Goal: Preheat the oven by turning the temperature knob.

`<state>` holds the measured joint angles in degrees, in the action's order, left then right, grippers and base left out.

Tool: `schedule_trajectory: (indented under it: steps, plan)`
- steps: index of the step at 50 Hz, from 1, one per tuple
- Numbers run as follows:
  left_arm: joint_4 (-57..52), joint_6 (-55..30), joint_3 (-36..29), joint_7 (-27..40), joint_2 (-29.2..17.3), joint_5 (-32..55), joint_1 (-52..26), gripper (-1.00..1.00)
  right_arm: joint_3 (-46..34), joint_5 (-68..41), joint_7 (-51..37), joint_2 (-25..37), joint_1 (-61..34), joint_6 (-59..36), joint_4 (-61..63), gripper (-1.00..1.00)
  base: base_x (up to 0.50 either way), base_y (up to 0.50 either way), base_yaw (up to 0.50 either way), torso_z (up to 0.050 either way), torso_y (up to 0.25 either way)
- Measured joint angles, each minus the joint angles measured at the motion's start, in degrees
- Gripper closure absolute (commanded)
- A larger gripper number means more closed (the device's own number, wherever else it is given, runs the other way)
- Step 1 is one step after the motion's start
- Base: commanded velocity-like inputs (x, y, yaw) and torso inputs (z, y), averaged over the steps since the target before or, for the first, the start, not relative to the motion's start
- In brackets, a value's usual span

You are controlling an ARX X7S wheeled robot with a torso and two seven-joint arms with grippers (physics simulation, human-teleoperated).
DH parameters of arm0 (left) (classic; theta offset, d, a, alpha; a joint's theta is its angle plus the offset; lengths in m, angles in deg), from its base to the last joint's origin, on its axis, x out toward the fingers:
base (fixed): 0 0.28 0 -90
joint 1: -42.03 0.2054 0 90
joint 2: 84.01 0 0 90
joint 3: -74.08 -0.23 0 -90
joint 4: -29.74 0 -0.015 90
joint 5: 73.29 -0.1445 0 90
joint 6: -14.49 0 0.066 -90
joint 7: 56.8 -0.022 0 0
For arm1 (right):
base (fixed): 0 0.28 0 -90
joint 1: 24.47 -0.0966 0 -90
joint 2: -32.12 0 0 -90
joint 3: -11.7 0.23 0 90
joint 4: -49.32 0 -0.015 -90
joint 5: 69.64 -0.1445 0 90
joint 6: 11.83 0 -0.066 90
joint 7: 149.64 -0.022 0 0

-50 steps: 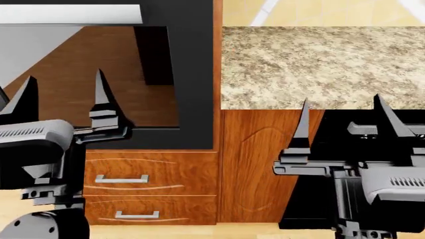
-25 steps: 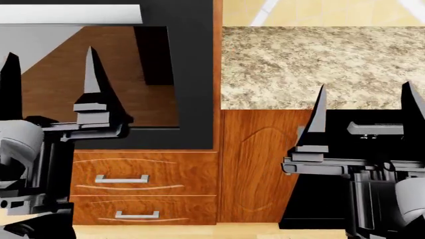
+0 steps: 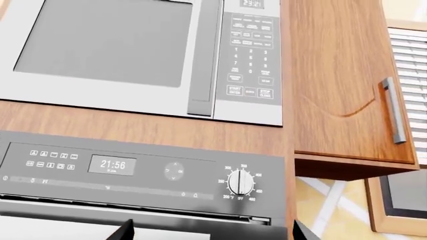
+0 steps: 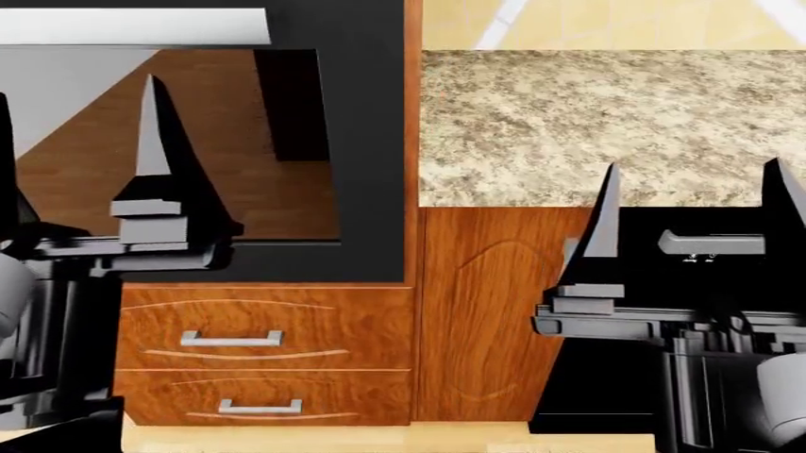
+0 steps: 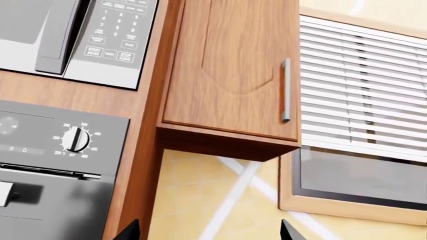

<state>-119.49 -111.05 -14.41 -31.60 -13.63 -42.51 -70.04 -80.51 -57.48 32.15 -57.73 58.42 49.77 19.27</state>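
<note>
The black oven [image 4: 372, 142] shows its glass door window and silver bar handle [image 4: 132, 26] at the left of the head view. In the left wrist view its control panel [image 3: 147, 172] carries a display reading 21:56 and the round temperature knob [image 3: 240, 182]. The knob also shows in the right wrist view [image 5: 77, 139]. My left gripper [image 4: 75, 123] is open and empty in front of the oven door, below the knob. Only its tips [image 3: 212, 235] show in its wrist view. My right gripper [image 4: 690, 189] is open and empty, to the right of the oven [image 5: 208, 234].
A microwave [image 3: 107, 45] sits above the oven. A wooden wall cabinet [image 5: 227, 65] and a window with blinds [image 5: 363, 85] are to the right. A granite counter [image 4: 605, 123] tops a black appliance panel with a short grey handle [image 4: 712, 243]. Drawers [image 4: 233, 338] lie under the oven.
My left gripper has risen and shifted left in front of the oven door. My right gripper moved slightly right and up, then held still.
</note>
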Motion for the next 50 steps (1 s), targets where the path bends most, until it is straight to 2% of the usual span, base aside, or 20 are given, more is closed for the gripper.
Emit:
schedule_trajectory:
  steps: [12, 33, 50]
  plan:
    - [-0.4, 2.4, -1.8, 4.8, -4.1, 3.3, -0.6, -1.0, 0.7, -1.5, 0.1, -0.1, 0.4, 1.1, 0.0, -1.0, 0.12, 0.0, 0.0, 0.0, 0.0]
    - [-0.2, 7.1, -5.2, 11.3, -10.3, 7.2, -1.4, -1.0, 0.3, -1.6, 0.6, -0.1, 0.8, 1.9, 0.0, -1.0, 0.42, 0.0, 0.0, 0.0, 0.0]
    - [-0.1, 9.5, -7.1, 14.6, -13.6, 8.9, -2.1, -1.0, -0.1, -1.3, 0.5, -0.1, 0.7, 1.5, 0.0, -1.0, 0.0, -0.09, 0.0, 0.0, 0.0]
